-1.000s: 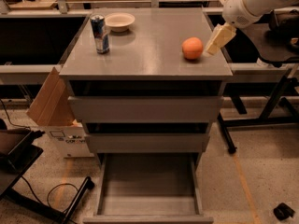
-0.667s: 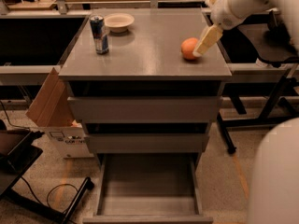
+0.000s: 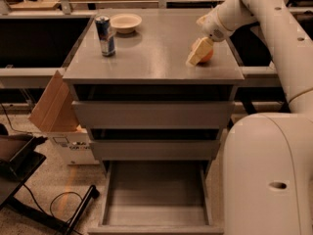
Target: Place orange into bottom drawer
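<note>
The orange (image 3: 209, 57) sits on the grey cabinet top (image 3: 156, 58) near its right front corner. My gripper (image 3: 197, 53) is at the end of the white arm that reaches in from the upper right. It is down over the orange's left side and hides most of it. The bottom drawer (image 3: 156, 192) is pulled out below the cabinet, and its flat grey floor is bare.
A blue drink can (image 3: 105, 35) and a shallow cream bowl (image 3: 125, 22) stand at the back left of the top. Two grey drawer fronts (image 3: 152, 114) are closed above the open drawer. A cardboard box (image 3: 55, 106) leans at the left. My white body (image 3: 269, 175) fills the right foreground.
My gripper has moved left and down from beside the orange onto it, and now covers most of it. My white body has come into view at the right.
</note>
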Tool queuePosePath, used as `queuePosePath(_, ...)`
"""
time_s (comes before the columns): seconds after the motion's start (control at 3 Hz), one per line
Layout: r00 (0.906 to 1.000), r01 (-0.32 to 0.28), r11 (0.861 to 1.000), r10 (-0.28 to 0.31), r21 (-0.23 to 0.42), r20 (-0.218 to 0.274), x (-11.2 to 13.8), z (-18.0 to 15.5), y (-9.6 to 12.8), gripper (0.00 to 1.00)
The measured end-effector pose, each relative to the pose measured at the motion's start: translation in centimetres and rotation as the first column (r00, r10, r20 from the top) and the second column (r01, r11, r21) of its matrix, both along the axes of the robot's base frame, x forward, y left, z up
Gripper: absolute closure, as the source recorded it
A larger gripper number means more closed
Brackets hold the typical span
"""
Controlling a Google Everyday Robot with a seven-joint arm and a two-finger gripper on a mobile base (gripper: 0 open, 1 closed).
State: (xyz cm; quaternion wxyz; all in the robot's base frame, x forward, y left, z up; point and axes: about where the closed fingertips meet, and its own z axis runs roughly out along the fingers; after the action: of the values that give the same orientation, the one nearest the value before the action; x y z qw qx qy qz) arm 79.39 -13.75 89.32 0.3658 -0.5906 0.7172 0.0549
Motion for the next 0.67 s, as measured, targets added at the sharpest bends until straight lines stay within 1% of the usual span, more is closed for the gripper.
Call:
queuePosePath(0.33,0.9965,0.031,1.000,-0.030,0.004,-0.077,0.6,-2.5,-0.4,0.17)
queuePosePath(0.67,0.9874,0.088,0.996,-0.088,-0.004,-0.132,0.6,-4.2,-2.5,0.40)
